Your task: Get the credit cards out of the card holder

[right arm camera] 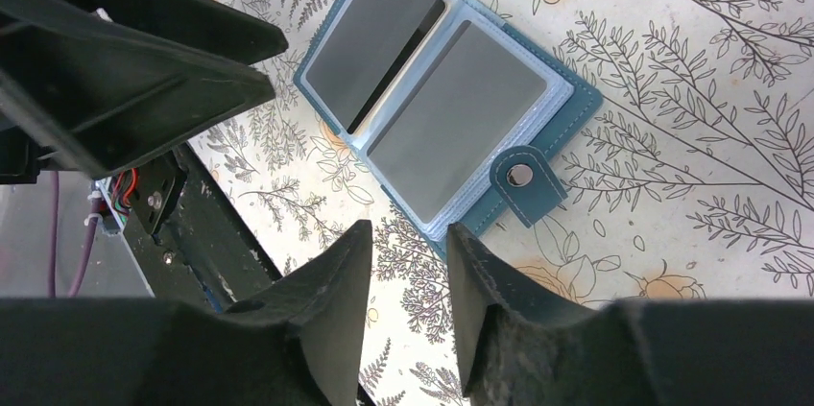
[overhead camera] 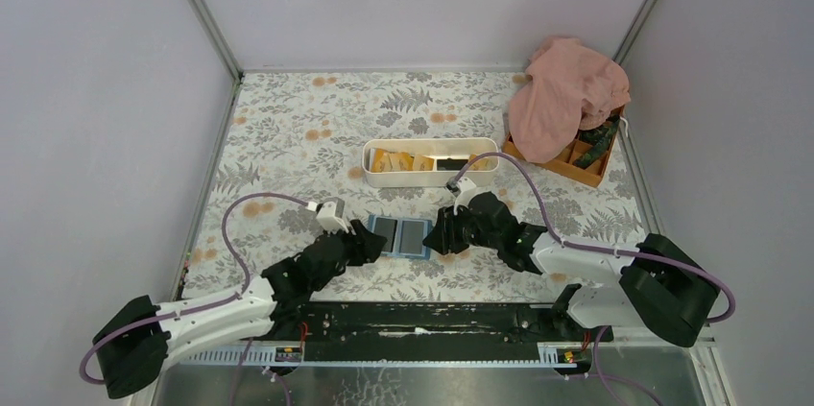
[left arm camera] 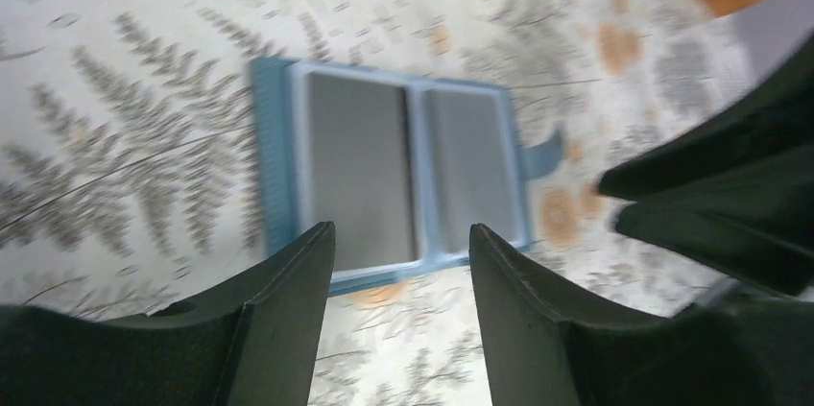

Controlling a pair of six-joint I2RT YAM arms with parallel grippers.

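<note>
Cards, orange and black, already lie in the white tray beyond both grippers. Whether the grey pockets hide more, I cannot tell. The card holder lies open on the bench between the left gripper and the right gripper, both parted and empty. Its long axis runs from one to the other, with the clasp tab toward the right gripper.

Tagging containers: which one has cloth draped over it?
The orange compartment box in the far right corner, mostly under a pink cloth. The white tray and the blue card holder lie uncovered.
</note>
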